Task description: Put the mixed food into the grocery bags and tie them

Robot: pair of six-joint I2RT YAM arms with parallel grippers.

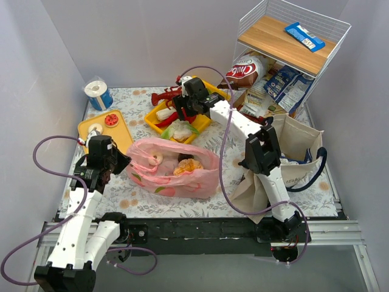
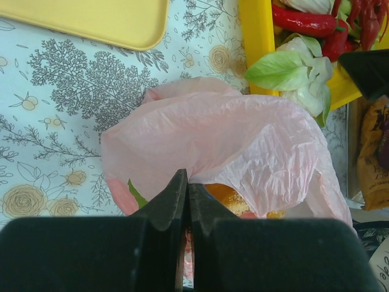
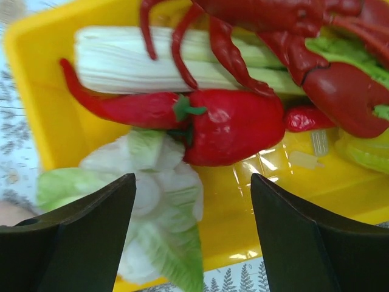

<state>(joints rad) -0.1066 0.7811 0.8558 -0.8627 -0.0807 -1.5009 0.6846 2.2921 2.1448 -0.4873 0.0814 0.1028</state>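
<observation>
Currently the wide-open, empty right gripper point(image 3: 193, 182) hovers over the red toy pepper point(image 3: 236, 125) in the upper-centre yellow tray point(image 3: 30, 91); it should straddle the pepper squarely while the shut left gripper point(image 2: 187, 179) pinches the rim of the pink bag point(image 2: 243, 140) mid-frame.

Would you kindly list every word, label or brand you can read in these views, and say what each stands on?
"Chi...": white script on the red snack bag in the wire shelf; the rest is unreadable.
Dark capitals on the beige tote: too small to read.
White label on the blue packet on the shelf top: blurred.
Print on the blue packets inside the shelf: too small.
Nothing else is legible.
</observation>
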